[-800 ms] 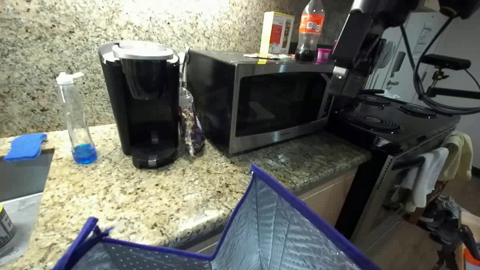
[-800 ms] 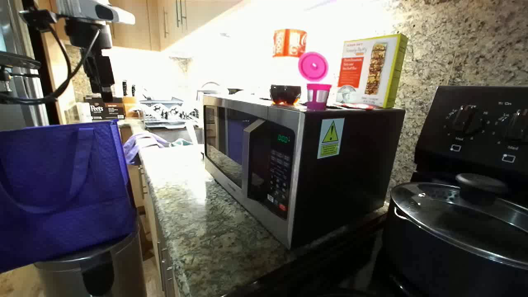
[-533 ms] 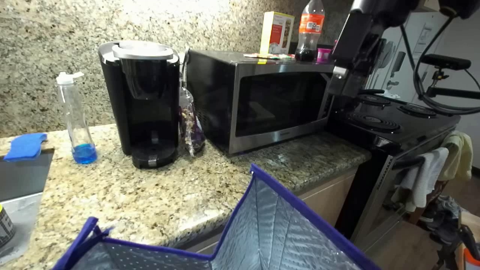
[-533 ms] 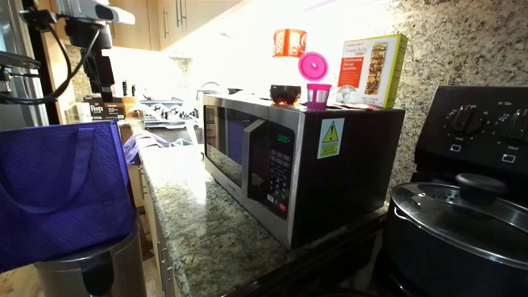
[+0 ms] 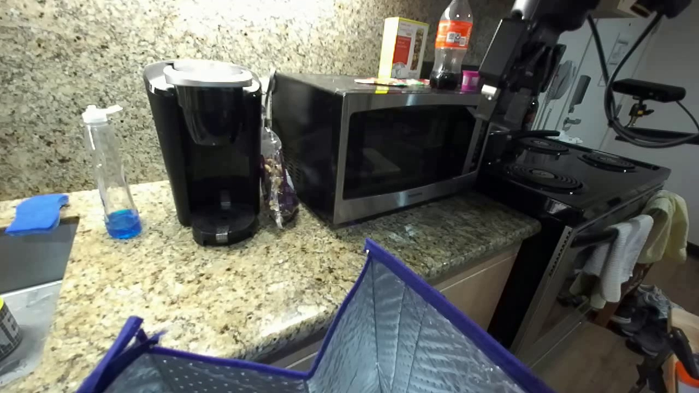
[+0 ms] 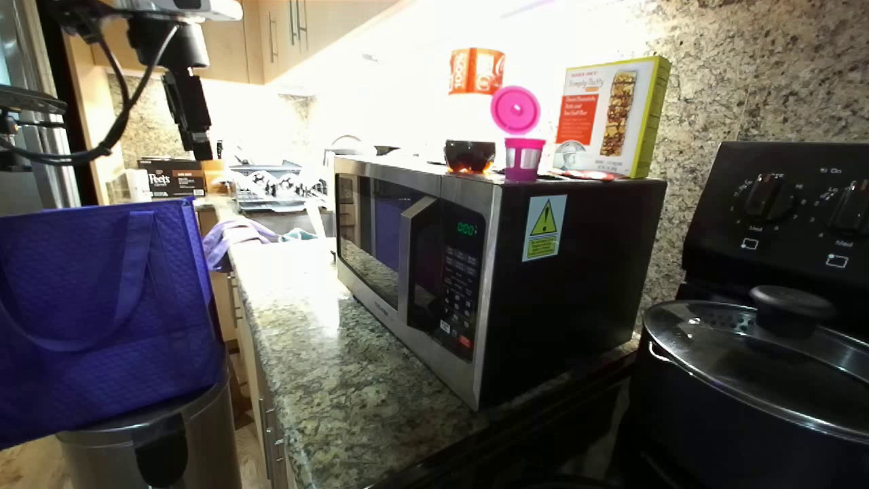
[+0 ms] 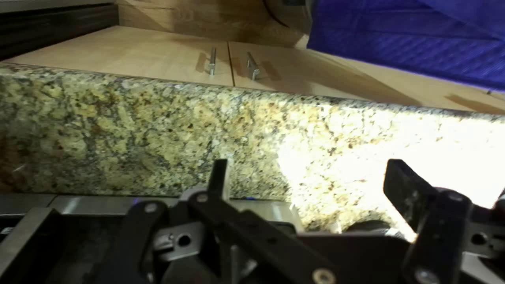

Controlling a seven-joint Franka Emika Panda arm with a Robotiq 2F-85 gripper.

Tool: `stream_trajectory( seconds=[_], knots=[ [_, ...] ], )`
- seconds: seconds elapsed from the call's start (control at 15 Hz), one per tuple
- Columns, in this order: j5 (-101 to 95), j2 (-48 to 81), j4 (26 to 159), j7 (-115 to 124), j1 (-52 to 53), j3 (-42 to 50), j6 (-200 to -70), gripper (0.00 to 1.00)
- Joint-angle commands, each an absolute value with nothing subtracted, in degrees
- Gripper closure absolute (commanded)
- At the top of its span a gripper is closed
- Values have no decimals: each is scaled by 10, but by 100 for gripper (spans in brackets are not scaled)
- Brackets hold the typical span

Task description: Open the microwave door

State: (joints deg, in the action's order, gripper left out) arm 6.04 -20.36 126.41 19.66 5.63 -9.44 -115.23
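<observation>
Tabletop (image 5: pixel 229 286): speckled stone, running through the lower middle of the frame in an exterior view; glare whitens it at the right of the wrist view.
Stove (image 5: pixel 600 191): black, at the right of the frame in both exterior views, towels (image 5: pixel 625 256) on its front.
Microwave (image 6: pixel 577 292): steel and black, on the tabletop, near the middle of the frame in both exterior views, just beside the stove.
Bag (image 5: pixel 398 322): purple with a silver lining, open at the top, along the bottom of the frame in an exterior view.
Microwave door (image 5: pixel 407 153): closed, flush with the front of the microwave; its handle (image 6: pixel 405 272) stands at mid-frame in an exterior view.
Coffee maker (image 5: pixel 205 131): black with a silver top, upright on the tabletop, left of centre.
Pot (image 6: pixel 733 414): dark, glass-lidded, on the stove at the lower right.
Soda bottle (image 5: pixel 452 46): upright on the microwave, upper right, dark liquid at the bottom.
Squeeze bottle (image 5: pixel 112 174): clear, blue liquid inside, upright on the tabletop at the left.
Snack box (image 6: pixel 611 117): standing on the microwave, upper right.
Fingers (image 7: pixel 402 191): spread wide in the lower half of the wrist view, over the tabletop; in an exterior view they hang at the upper left, apart from the microwave.
Pink cup (image 6: pixel 523 157): upright on the microwave, its lid (image 6: pixel 516 110) raised.
</observation>
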Motion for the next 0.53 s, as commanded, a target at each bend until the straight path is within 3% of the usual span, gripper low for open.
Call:
stream_trajectory(
  seconds=[0.0,0.47],
  knots=[
    [22,-208,1248,221,17,-77,-1129,0],
    [-28,-183,1233,227,-49,-25,-1143,0]
  ],
)
